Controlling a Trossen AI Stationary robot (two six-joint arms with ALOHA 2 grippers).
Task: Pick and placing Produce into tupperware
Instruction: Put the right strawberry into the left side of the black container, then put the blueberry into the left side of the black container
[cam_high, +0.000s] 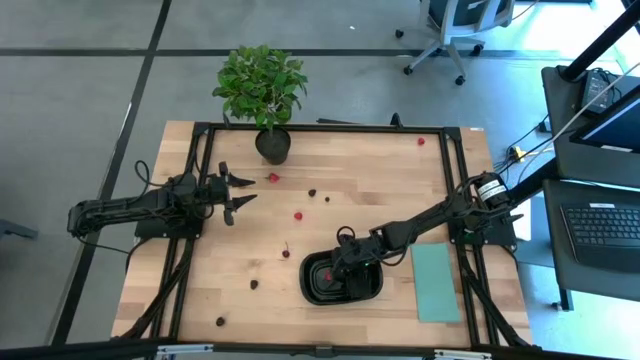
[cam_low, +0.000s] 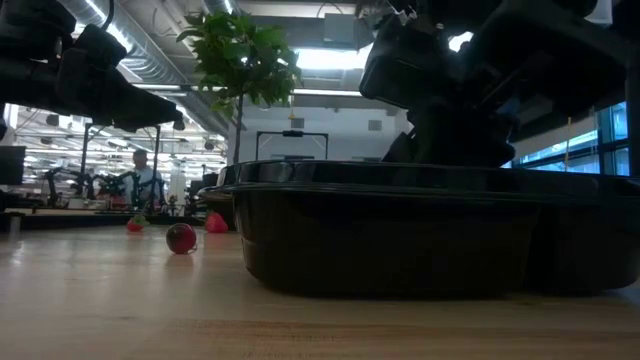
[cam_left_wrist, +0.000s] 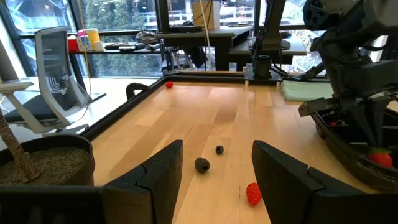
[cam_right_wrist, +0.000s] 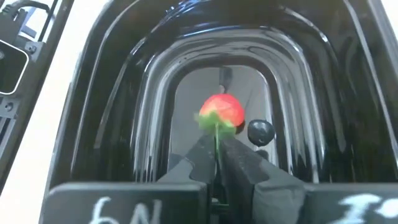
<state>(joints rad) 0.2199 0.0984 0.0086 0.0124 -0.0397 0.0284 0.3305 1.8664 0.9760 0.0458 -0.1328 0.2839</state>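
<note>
The black two-compartment tupperware (cam_high: 312, 285) sits near the table's near edge and takes up much of the low view (cam_low: 430, 235). My right gripper (cam_high: 341, 264) is shut inside one compartment (cam_right_wrist: 124, 124), holding a red berry (cam_right_wrist: 221, 111) beside a dark berry (cam_right_wrist: 260, 131) that lies on the compartment floor. Several loose red and dark berries lie on the wood, among them a red one (cam_high: 298, 215) and a dark one (cam_high: 255, 284). My left gripper (cam_high: 236, 195) hovers open over the table's left part; a dark berry (cam_left_wrist: 202, 165) and a red berry (cam_left_wrist: 253, 193) lie ahead of its fingers. My right gripper pinches the red berry's green stem (cam_right_wrist: 216, 138) between its two fingertips (cam_right_wrist: 200, 155), with the berry itself just past the tips. The fingers slant down into the tupperware from the table's right side. Whether the berry rests on the compartment floor cannot be told.
A leafy potted plant (cam_high: 271, 143) stands at the far edge, close to my left gripper. A flat pale teal rectangle (cam_high: 435, 283) lies right of the tupperware. A red berry (cam_high: 421, 141) sits near the far right corner. Black frame rails (cam_high: 330, 128) border the tabletop.
</note>
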